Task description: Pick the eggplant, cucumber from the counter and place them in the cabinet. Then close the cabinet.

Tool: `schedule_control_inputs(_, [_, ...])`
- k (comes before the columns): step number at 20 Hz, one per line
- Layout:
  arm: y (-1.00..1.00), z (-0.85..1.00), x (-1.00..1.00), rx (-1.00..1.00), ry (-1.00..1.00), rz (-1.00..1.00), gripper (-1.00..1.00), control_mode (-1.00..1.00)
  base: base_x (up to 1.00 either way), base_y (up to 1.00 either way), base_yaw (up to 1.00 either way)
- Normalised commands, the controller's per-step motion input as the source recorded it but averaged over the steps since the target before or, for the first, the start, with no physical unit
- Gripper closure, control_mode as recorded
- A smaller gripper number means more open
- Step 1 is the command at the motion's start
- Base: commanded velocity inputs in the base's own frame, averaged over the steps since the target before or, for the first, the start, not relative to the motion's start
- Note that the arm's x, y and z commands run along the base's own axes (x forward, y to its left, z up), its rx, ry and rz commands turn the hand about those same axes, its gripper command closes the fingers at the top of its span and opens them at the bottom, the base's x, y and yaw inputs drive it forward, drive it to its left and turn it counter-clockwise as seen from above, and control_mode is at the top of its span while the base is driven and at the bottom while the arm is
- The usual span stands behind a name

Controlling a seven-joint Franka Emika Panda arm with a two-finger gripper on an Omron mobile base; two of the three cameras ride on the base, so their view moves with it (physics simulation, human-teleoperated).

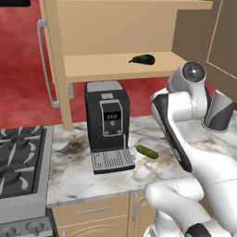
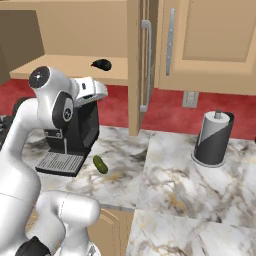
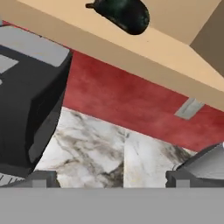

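The dark eggplant [image 1: 142, 59] [image 2: 102, 64] [image 3: 124, 14] lies on the wooden shelf of the open cabinet [image 1: 102, 65]. On the marbled counter [image 1: 78, 173] the green cucumber [image 1: 146, 151] [image 2: 100, 164] rests just right of the coffee machine. My gripper [image 3: 112, 179] is open, its fingertips [image 3: 42, 179] wide apart with nothing between them. The hand [image 2: 92, 91] hovers in front of and slightly below the shelf edge, to the right of the coffee machine and well above the cucumber. It looks toward the red back wall and the shelf.
A black coffee machine [image 1: 107, 122] stands under the cabinet. The stove [image 1: 21, 159] is at the left. A paper towel roll [image 2: 213, 138] stands at the right. Both cabinet doors [image 1: 50, 60] [image 2: 136, 65] stand open, with bar handles.
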Motion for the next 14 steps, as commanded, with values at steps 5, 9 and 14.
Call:
schedule_control_inputs(5, [0.00, -0.99, -0.29, 0.01, 0.25, 0.15, -1.00, -1.00, 0.00, 0.00, 0.00])
schedule_control_inputs(9, [-0.01, -0.63, 0.09, 0.05, 0.28, 0.13, -1.00, -1.00, 0.00, 0.00, 0.00])
schedule_control_inputs(14, [0.00, -0.49, 0.35, 0.06, 0.31, 0.08, -1.00, -1.00, 0.00, 0.00, 0.00])
